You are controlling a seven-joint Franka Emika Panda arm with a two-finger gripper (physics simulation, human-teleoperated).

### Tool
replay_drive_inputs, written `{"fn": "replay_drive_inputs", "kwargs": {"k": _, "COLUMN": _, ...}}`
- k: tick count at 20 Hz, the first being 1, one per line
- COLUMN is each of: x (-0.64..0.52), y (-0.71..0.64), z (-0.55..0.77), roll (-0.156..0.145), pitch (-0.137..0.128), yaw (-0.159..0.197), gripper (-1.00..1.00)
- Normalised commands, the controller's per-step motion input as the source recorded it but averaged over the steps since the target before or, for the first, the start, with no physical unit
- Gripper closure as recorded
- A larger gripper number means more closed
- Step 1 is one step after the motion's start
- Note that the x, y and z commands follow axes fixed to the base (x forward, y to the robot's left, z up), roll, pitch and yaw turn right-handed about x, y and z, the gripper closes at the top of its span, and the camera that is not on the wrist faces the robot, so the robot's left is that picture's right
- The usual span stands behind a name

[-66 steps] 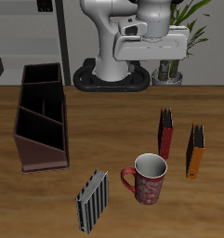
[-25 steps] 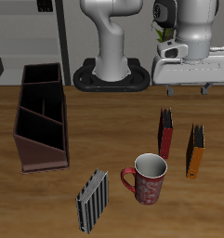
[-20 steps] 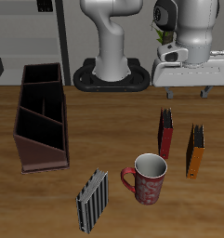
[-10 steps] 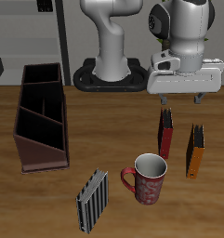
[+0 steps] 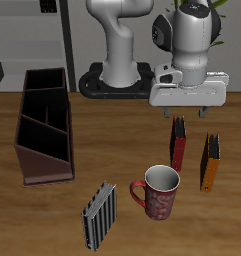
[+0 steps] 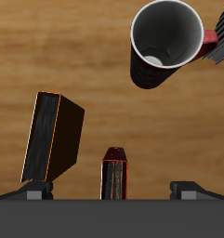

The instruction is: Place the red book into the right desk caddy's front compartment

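The red book [image 5: 178, 143] stands upright on the table, thin with a dark spine edge, beside the orange book [image 5: 210, 162]. My gripper [image 5: 189, 110] is open and empty, hovering just above the red book's top edge, its fingers spread wide. In the wrist view the red book's top [image 6: 115, 172] lies midway between the fingertips [image 6: 187, 189] of the gripper [image 6: 112, 189], not touched. The right desk caddy [image 5: 44, 125], a long dark reddish-brown box with dividers, stands far across the table, its low end toward the table's front edge.
A dark red mug [image 5: 160, 192] stands nearer the front edge than the red book; it also shows in the wrist view [image 6: 166, 42]. A grey ribbed book [image 5: 98, 214] stands near the front edge. The orange book [image 6: 53, 138] is close beside the gripper.
The gripper has swung over from the side and come down, from high above the table to just above the red book. The objects have not moved.
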Motion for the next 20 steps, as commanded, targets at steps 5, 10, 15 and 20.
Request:
{"fn": "replay_drive_inputs", "kwargs": {"k": 5, "x": -0.01, "y": -0.2, "z": -0.19, "roll": -0.037, "pitch": 0.009, "yaw": -0.016, "gripper": -1.0}}
{"fn": "replay_drive_inputs", "kwargs": {"k": 10, "x": -0.11, "y": -0.05, "z": -0.14, "roll": -0.002, "pitch": 0.001, "yaw": -0.014, "gripper": -1.0}}
{"fn": "replay_drive_inputs", "kwargs": {"k": 15, "x": -0.09, "y": 0.05, "z": -0.21, "roll": 0.012, "pitch": 0.006, "yaw": 0.013, "gripper": -1.0}}
{"fn": "replay_drive_inputs", "kwargs": {"k": 20, "x": -0.01, "y": 0.07, "z": -0.28, "roll": 0.01, "pitch": 0.032, "yaw": -0.001, "gripper": -1.0}}
